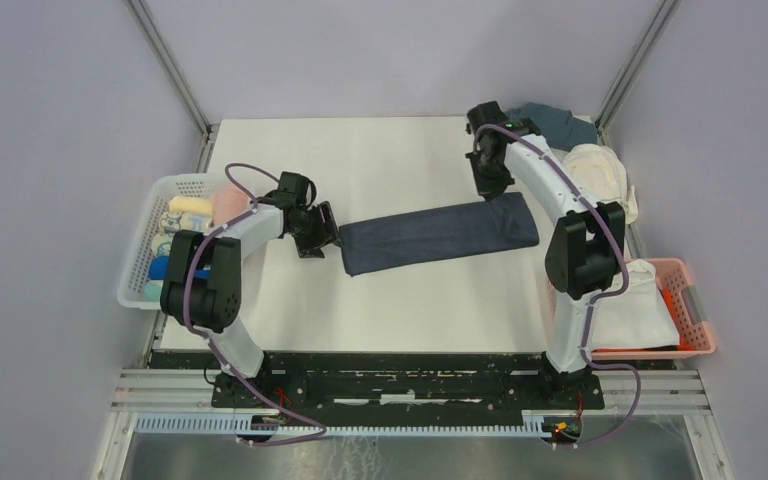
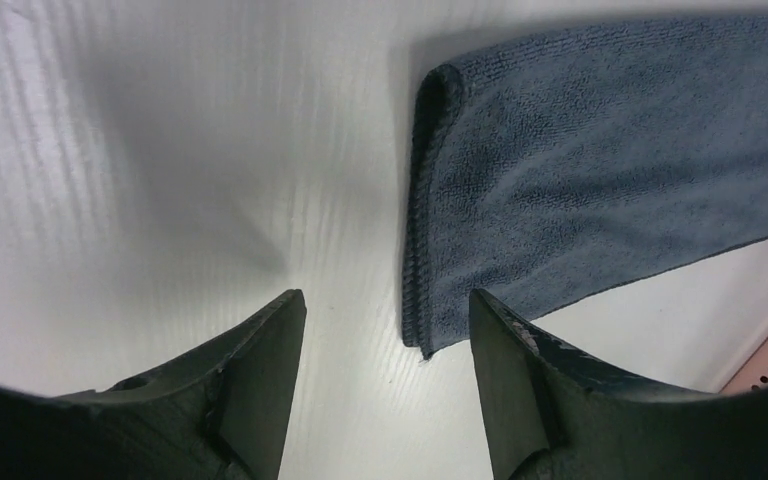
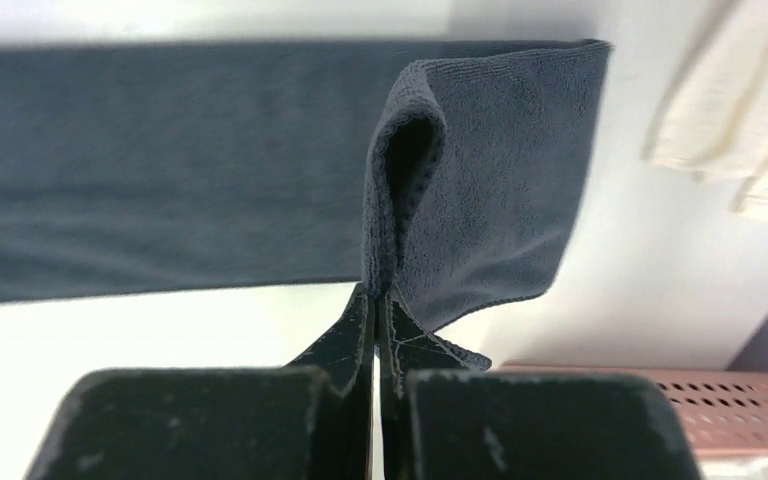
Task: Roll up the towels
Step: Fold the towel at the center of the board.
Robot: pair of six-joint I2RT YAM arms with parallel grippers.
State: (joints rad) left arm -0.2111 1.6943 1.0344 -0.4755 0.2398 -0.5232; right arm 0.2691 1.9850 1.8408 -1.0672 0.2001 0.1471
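A dark navy towel point(image 1: 440, 233) lies folded into a long strip across the middle of the white table. My left gripper point(image 1: 318, 238) is open and empty, at the strip's left end. In the left wrist view the towel's hemmed end point(image 2: 610, 150) lies ahead and to the right of the left gripper point(image 2: 388, 310), its near corner between the open fingers. My right gripper point(image 1: 490, 187) is at the strip's far right corner. In the right wrist view it point(image 3: 378, 295) is shut on a pinched-up fold of the towel point(image 3: 160, 170).
A white basket point(image 1: 138, 285) at the left holds rolled towels: cream point(image 1: 190, 205), pink point(image 1: 228, 205), blue point(image 1: 160, 268). A cream towel point(image 1: 595, 170) and a slate blue towel point(image 1: 560, 120) lie at the back right. A pink basket point(image 1: 695, 300) holds a white towel point(image 1: 640, 300).
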